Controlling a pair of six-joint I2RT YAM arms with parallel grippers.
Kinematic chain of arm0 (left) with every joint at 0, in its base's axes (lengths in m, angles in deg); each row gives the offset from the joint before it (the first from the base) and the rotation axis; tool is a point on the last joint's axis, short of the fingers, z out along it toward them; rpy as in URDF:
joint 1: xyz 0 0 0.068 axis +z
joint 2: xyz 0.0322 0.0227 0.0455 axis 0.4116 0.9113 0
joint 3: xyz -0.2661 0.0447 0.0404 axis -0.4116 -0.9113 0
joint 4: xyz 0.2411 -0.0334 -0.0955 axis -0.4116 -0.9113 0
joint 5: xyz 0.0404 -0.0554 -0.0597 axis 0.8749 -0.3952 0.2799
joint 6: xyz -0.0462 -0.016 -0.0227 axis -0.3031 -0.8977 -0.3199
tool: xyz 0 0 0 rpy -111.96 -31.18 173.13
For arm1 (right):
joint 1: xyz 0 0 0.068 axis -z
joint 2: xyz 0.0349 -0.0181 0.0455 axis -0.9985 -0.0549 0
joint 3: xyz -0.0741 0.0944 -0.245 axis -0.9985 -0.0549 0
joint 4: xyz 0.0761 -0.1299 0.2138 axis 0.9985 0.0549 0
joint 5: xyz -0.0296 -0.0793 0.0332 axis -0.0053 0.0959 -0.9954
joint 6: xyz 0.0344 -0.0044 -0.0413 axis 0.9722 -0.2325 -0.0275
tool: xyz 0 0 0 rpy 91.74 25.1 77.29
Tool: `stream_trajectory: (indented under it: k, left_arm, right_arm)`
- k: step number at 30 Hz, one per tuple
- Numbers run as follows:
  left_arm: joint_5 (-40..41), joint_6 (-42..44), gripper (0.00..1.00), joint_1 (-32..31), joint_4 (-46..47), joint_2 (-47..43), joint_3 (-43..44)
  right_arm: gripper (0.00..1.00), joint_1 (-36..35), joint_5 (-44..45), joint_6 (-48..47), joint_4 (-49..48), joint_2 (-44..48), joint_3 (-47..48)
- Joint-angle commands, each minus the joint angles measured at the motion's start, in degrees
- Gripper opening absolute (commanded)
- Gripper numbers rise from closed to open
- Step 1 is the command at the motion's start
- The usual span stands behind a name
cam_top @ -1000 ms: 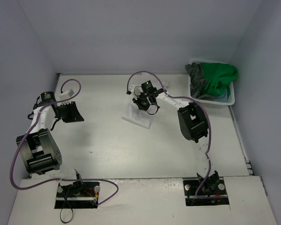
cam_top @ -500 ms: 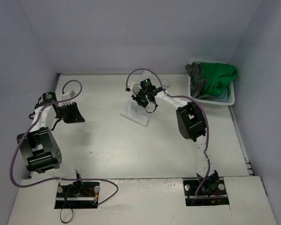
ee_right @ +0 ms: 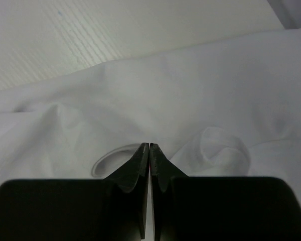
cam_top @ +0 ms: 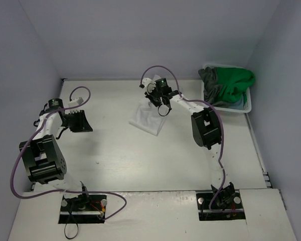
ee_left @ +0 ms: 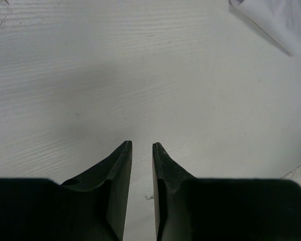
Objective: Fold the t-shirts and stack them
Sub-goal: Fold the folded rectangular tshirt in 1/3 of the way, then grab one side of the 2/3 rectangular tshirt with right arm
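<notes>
On my far left, the left gripper [cam_top: 80, 123] hangs over bare table [cam_top: 115, 150], well apart from any cloth. Through its wrist camera I see the two dark fingers [ee_left: 118, 170] parted by a narrow gap with nothing between them, only the pale wood-grain surface below. A corner of the white t-shirt [ee_left: 283, 20] shows at the upper right of that view.

Moving toward the middle, the white t-shirt lies loosely bunched on the table, a little beyond centre and nearer the right arm. The right gripper [cam_top: 163, 106] sits at its far edge. From the right wrist view the fingertips [ee_right: 140, 155] are pressed tight together right against the rumpled white fabric, which puckers into small bumps on either side. I cannot tell whether a pinch of cloth is caught between them, since the tips hide that spot.

At the far right corner stands the white laundry basket [cam_top: 249, 106]. The dark grey t-shirt [cam_top: 208, 80] is heaped at its left side, and the bright green t-shirt [cam_top: 234, 83] is piled beside it. A sliver of the light blue-grey t-shirt [cam_top: 239, 104] shows under the green one near the front rim.
</notes>
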Motion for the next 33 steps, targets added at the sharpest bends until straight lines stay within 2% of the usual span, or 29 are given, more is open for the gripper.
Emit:
stream_trajectory:
  k: [1,9,16,18,20,25,26,28,29,33]
  left_arm:
    - [-0.25,1.47,0.18,-0.17,1.33,-0.43,0.75]
    - [-0.16,1.65,0.18,-0.17,1.24,-0.34,0.58]
    - [-0.52,2.0,0.18,-2.09,1.07,-0.87,1.1]
    - [1.05,3.4,0.18,-4.63,0.63,-1.22,1.71]
    - [2.46,5.5,0.17,-9.73,0.1,-1.13,2.77]
    - [8.09,10.08,0.04,-22.64,-1.3,4.38,7.33]
    - [7.92,10.26,0.02,-23.62,-1.57,5.54,9.95]
    - [6.87,10.09,0.0,-25.47,-3.05,9.13,13.13]
    - [6.69,10.0,0.0,-25.83,-3.06,10.02,15.84]
    - [7.04,8.59,0.0,-26.53,-2.36,12.49,19.38]
  right_arm:
    - [0.02,0.67,0.54,1.8,-5.72,-0.19,3.62]
    - [0.03,0.85,0.37,3.65,-5.82,-2.83,6.62]
    - [0.07,0.94,3.18,4.53,-7.66,9.46,-1.9]
    - [0.08,0.85,2.66,4.36,-5.57,12.97,-4.54]
    - [0.08,0.76,1.61,4.79,-3.45,14.57,-6.03]
    - [0.07,0.15,-1.38,4.88,0.69,18.79,-11.31]
    - [0.07,-0.03,-2.43,4.27,4.43,19.14,-12.1]
    - [0.14,-1.6,-4.47,2.87,7.18,19.32,-13.51]
    - [0.27,-2.31,-4.55,1.29,8.32,19.58,-14.56]
    - [0.43,-6.17,-3.67,-1.36,8.86,20.9,-20.53]
